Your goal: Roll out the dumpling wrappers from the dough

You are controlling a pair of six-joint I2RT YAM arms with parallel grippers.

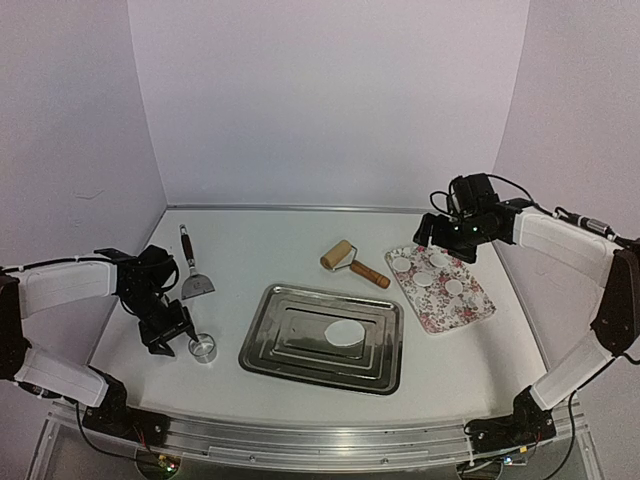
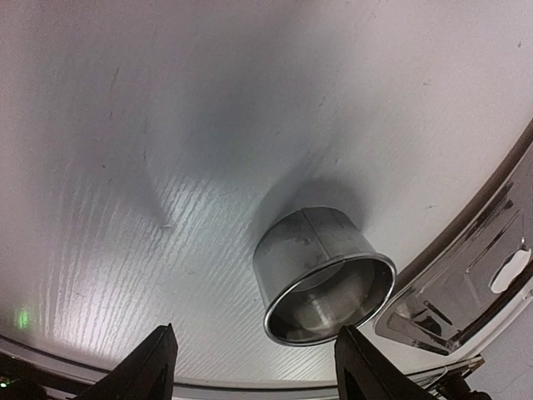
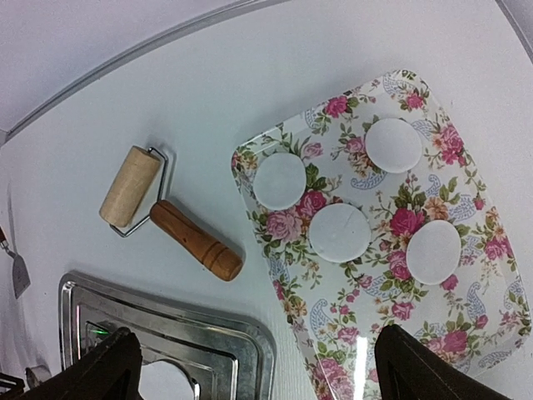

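Several dumpling wrappers [image 3: 340,232], small flat white discs, lie apart on a floral tray [image 3: 358,292] at the right; they also show in the top view [image 1: 424,279]. My right gripper [image 3: 256,332] is open and empty. It hovers over the tray's near-left edge [image 1: 447,234]. A flat oval of white dough [image 1: 345,332] lies in the metal baking tray [image 1: 290,330]. A shiny metal ring cutter [image 2: 325,275] stands on the table left of that tray. My left gripper [image 2: 256,332] is open and just short of the ring, its right finger [image 2: 358,367] close to the rim.
A wooden rolling pin [image 1: 352,262] lies between the two trays; it also shows in the right wrist view [image 3: 196,240]. A metal scraper [image 1: 193,275] with a dark handle lies at the far left. The table's near edge rail runs just behind the left fingers.
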